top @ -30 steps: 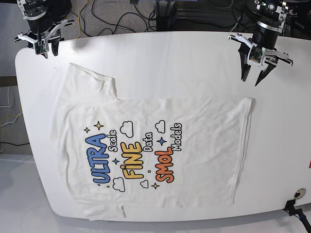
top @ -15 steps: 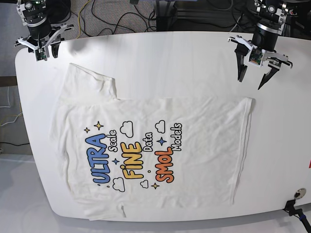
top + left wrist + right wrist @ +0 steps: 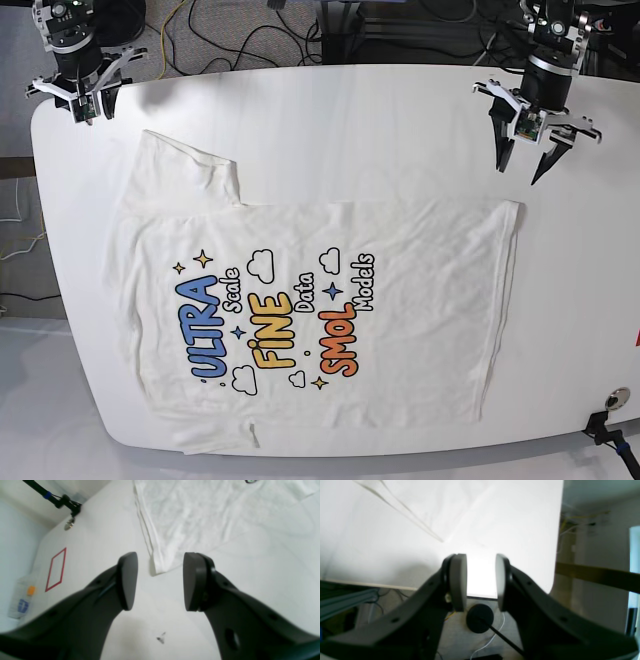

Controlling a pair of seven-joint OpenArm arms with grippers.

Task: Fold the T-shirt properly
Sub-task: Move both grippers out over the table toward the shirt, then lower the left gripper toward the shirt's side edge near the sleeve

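No fold made yet: the T-shirt point(image 3: 310, 320) lies flat, print up, on the worktop point(image 3: 380, 130), while the left tool point(image 3: 524, 158) and right tool point(image 3: 78, 108) hang open and empty at the far corners.

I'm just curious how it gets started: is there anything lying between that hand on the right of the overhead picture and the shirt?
Nothing visible does. The left hand hangs open over bare white table, and the T-shirt has its nearest corner just beyond the fingertips, with only tabletop between.
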